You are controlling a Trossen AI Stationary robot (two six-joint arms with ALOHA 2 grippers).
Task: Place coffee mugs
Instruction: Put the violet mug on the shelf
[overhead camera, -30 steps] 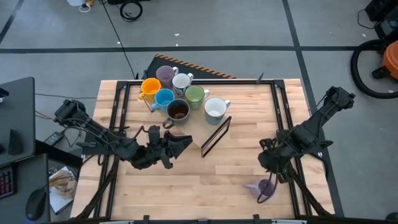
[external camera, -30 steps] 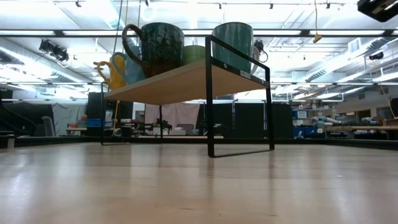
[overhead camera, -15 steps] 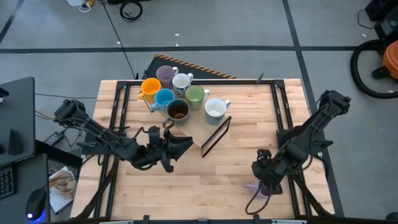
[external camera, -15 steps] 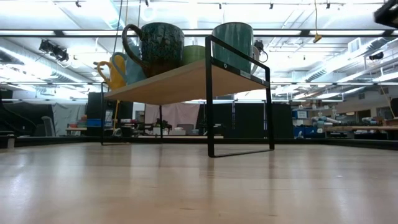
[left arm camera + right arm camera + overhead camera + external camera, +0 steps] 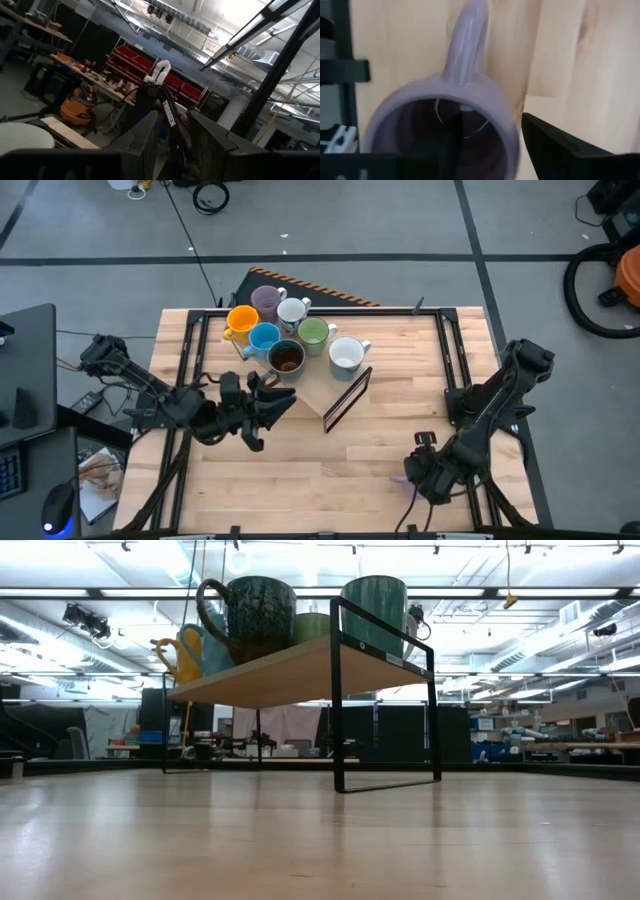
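Seven coffee mugs stand on a low wooden rack (image 5: 340, 395) at the table's far middle: orange (image 5: 241, 321), lavender (image 5: 266, 301), white (image 5: 292, 310), light blue (image 5: 264, 337), dark brown (image 5: 286, 357), green (image 5: 314, 332) and white patterned (image 5: 346, 354). Another lavender mug (image 5: 445, 115) stands upright on the table near the right front, almost hidden under my right gripper (image 5: 425, 475). That gripper (image 5: 502, 150) points down, open, with one finger inside the mug and one outside its wall. My left gripper (image 5: 268, 396) hovers open and empty just in front of the dark brown mug.
The rack's black metal frame (image 5: 336, 690) holds its shelf well above the table, with open space under it. Black rails (image 5: 193, 360) run along the table's left and right sides. Bare wood lies between the two arms along the near edge.
My right gripper has gone down and toward the table's near edge, from beside the lavender mug to directly over it, and now covers it in the high view. My left gripper has pulled back a little toward the left and risen, rolling about its own axis.
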